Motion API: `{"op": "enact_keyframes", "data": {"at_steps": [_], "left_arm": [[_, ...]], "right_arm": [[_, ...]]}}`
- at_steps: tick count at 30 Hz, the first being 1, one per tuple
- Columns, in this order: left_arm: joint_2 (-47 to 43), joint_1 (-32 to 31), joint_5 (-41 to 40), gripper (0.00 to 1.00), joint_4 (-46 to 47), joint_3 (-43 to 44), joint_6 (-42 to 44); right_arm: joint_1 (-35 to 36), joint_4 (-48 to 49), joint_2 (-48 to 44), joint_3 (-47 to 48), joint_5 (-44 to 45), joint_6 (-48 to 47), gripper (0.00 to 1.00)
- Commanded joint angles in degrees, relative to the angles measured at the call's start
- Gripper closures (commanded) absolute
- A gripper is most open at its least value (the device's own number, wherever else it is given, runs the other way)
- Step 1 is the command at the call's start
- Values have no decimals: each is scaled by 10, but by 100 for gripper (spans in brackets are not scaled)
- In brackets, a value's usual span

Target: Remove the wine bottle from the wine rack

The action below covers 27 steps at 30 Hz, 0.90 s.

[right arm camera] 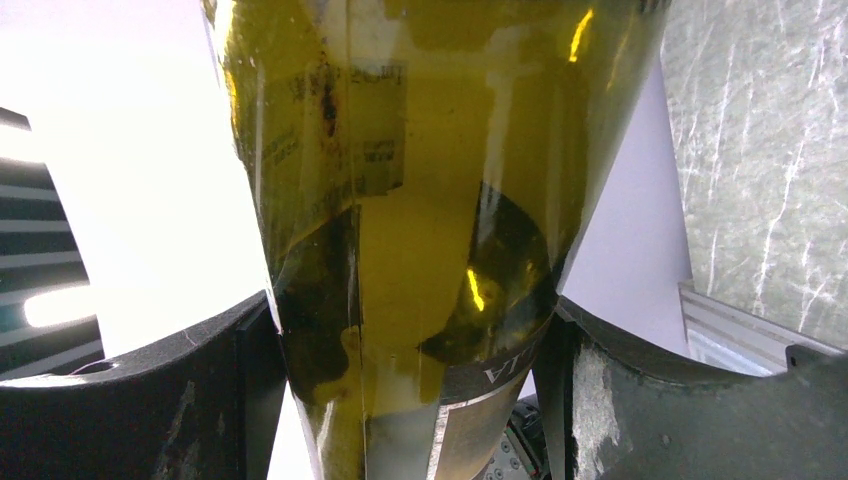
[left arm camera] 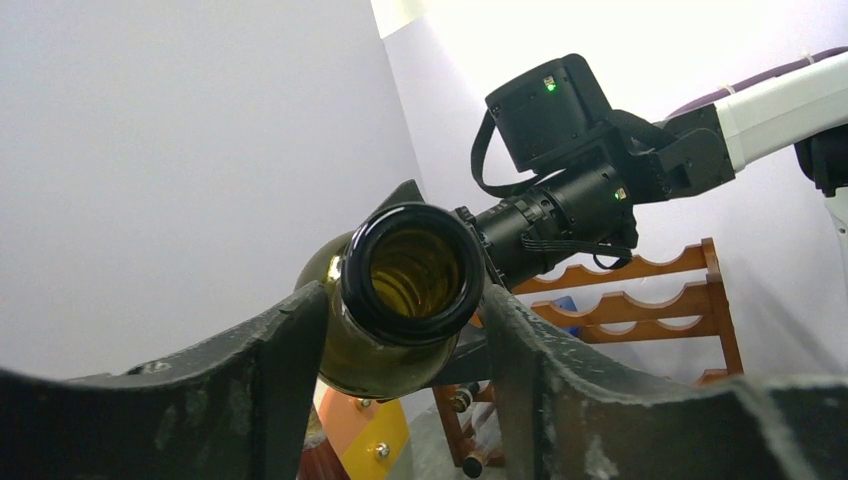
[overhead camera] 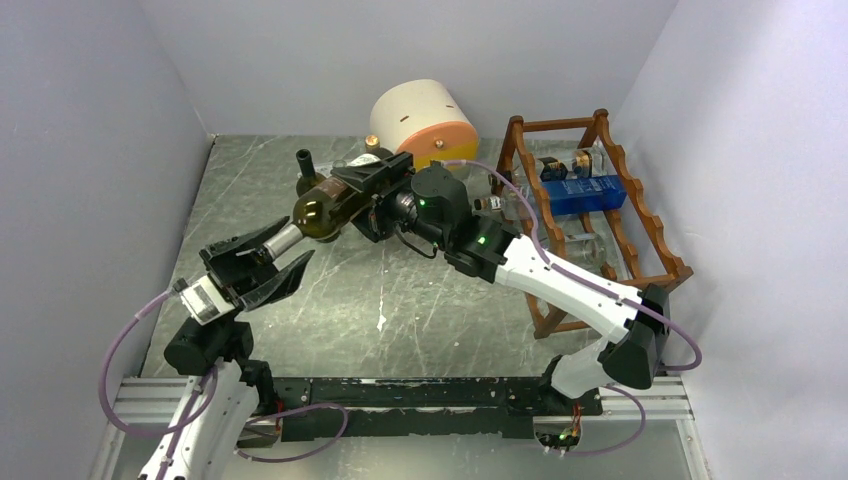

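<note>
My right gripper point(overhead camera: 350, 195) is shut on the body of an olive-green wine bottle point(overhead camera: 325, 208) and holds it in the air over the table, left of the reddish-brown wine rack point(overhead camera: 600, 215). The bottle's neck point(overhead camera: 283, 238) points down-left, between the spread fingers of my left gripper point(overhead camera: 290, 240). In the left wrist view the open bottle mouth point(left arm camera: 410, 268) sits between my left gripper's point(left arm camera: 405, 315) fingers, which stand apart around the neck. In the right wrist view the bottle point(right arm camera: 420, 200) fills the gap of my right gripper point(right arm camera: 410, 335). The rack shows behind point(left arm camera: 640, 300).
A blue box point(overhead camera: 585, 190) lies in the rack's upper tier, with clear bottles below it. A round cream-and-orange drawer box point(overhead camera: 425, 120) stands at the back. A dark bottle top point(overhead camera: 304, 158) shows behind the held bottle. Grey walls close in left, back and right.
</note>
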Motion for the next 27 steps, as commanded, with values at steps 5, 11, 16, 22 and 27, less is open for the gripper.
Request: {"op": "enact_keyframes", "data": {"at_steps": [5, 11, 16, 22, 27], "left_arm": [[5, -4, -25, 27, 59, 13, -9], [10, -4, -48, 41, 68, 26, -9], [-3, -4, -63, 75, 23, 35, 12], [-52, -4, -143, 93, -124, 61, 35], [-92, -4, -223, 93, -226, 76, 23]], "right_arm": [[11, 74, 2, 27, 11, 27, 100], [19, 76, 15, 33, 5, 29, 100], [22, 84, 14, 29, 3, 27, 100], [20, 100, -15, -26, 23, 17, 44], [19, 19, -52, -55, 67, 12, 0]]}}
